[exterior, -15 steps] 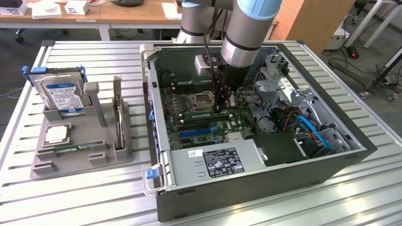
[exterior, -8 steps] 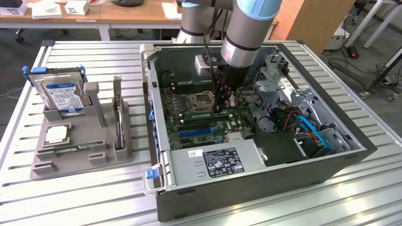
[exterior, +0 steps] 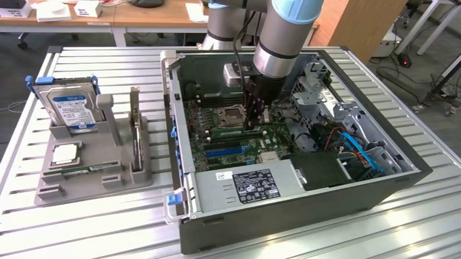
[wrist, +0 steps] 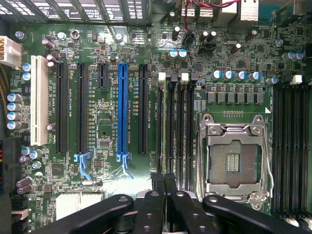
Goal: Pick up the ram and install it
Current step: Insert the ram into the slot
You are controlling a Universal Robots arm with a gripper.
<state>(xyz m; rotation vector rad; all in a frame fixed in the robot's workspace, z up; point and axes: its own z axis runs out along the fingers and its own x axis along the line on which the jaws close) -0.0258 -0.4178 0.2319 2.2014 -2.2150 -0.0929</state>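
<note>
The ram (exterior: 229, 131) is a narrow green stick lying along a memory slot on the motherboard (exterior: 216, 116) inside the open computer case (exterior: 288, 216). From the wrist view it appears edge-on as a thin line (wrist: 167, 122) among the dark slots beside the empty processor socket (wrist: 234, 158). My gripper (exterior: 252, 127) reaches down into the case and is shut, its two black fingers (wrist: 157, 204) pressed together. The fingertips (wrist: 163, 179) sit over one end of the ram's slot. I cannot tell whether they touch the stick.
A grey holder tray (exterior: 94, 181) on the slatted table, at the exterior view's left, carries a silver hard drive (exterior: 72, 110), a square processor chip (exterior: 65, 155) and a thin board on edge (exterior: 135, 132). The power supply (exterior: 245, 186), drive cage and blue cables (exterior: 364, 154) crowd the case.
</note>
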